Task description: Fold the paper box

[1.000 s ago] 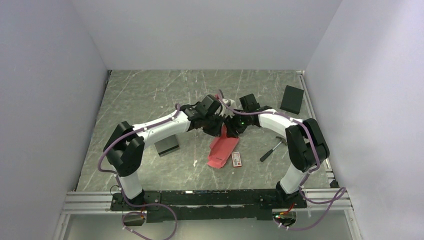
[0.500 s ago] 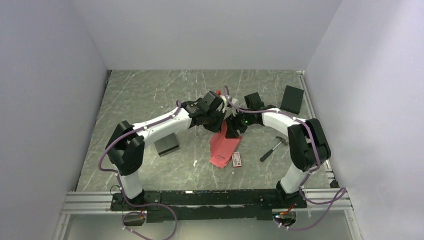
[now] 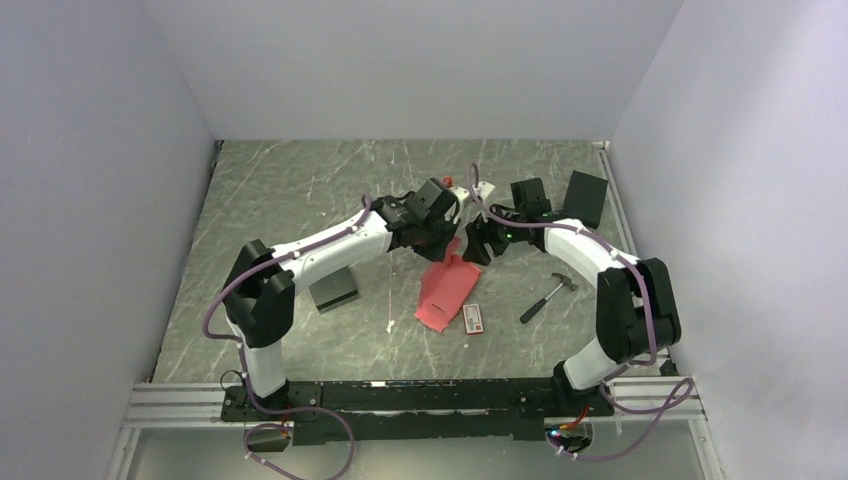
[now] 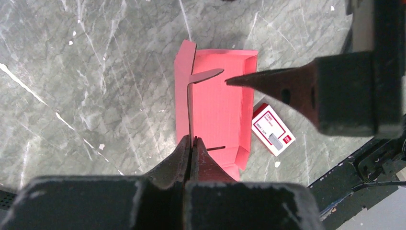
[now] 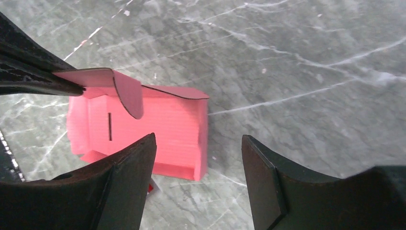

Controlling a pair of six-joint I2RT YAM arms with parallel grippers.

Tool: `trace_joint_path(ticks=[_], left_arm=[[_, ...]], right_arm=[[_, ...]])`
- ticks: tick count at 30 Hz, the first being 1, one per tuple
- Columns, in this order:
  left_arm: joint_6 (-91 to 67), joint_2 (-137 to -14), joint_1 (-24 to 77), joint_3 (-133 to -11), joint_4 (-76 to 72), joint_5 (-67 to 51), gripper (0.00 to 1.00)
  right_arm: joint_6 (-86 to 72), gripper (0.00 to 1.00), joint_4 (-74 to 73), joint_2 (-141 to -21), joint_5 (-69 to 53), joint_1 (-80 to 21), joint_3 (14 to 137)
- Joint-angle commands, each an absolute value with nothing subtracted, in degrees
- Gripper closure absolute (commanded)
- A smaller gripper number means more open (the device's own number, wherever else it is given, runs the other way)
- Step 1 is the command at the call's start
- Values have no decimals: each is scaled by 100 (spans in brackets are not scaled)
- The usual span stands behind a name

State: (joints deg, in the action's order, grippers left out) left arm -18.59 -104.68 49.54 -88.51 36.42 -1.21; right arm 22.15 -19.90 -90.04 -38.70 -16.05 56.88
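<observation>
The red-pink paper box (image 3: 447,290) is a die-cut sheet with its side flaps partly raised, hanging from its far end above the table's middle. My left gripper (image 3: 447,240) is shut on one upright side flap (image 4: 190,115); the jaws pinch its edge (image 4: 192,143). The box's panel (image 4: 218,110) hangs below it. My right gripper (image 3: 478,243) is open and empty just right of the left one. In the right wrist view the box (image 5: 158,124) lies under its left finger (image 5: 129,167), and the left gripper's tip holds the curled flap (image 5: 119,86) at upper left.
A small red-and-white printed packet (image 3: 474,318) lies by the box's near right corner, also in the left wrist view (image 4: 273,129). A hammer (image 3: 545,297) lies to the right. A black box (image 3: 585,198) sits far right. A grey block (image 3: 333,290) stands left.
Both grippers moved toward the far side and right. The right gripper opened wider and drew away from the box. The left gripper lifted the flap, raising the box's far end.
</observation>
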Motion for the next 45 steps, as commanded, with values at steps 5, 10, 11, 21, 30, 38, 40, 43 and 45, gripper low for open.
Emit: trace_joint_path(ticks=[5, 10, 11, 21, 30, 38, 40, 43, 45], left_arm=[[-1971, -10447, 4980, -9088, 3803, -18, 100], [-2106, -10394, 4982, -9001, 3745, -17, 100], [-2125, -10389, 4977, -8978, 3717, -16, 100], [-2162, -10306, 4967, -8871, 3606, -18, 100], [-2195, -10222, 4905, -8637, 3450, -18, 100], [-2241, -10061, 4887, -8395, 3278, -42, 100], [-2253, -10002, 4882, -8314, 3219, -41, 100], [-2261, -9943, 4870, -8279, 3167, -55, 100], [-2259, -9925, 4874, -8292, 3159, -86, 100]], right_arm=[[3400, 34, -1086, -8308, -3846, -1571, 5007], [4029, 36, -690, -8140, -3996, -1588, 4542], [4136, 38, -760, -8155, -4046, -1595, 4533], [4345, 47, -526, -8381, -3327, -1998, 4439], [4418, 47, -569, -8534, -3251, -2004, 4463], [4295, 46, -565, -8568, -3679, -1811, 4480], [4304, 47, -618, -8575, -3710, -1785, 4500], [4279, 49, -644, -8640, -3608, -1816, 4561], [4241, 50, -664, -8710, -3490, -1855, 4617]])
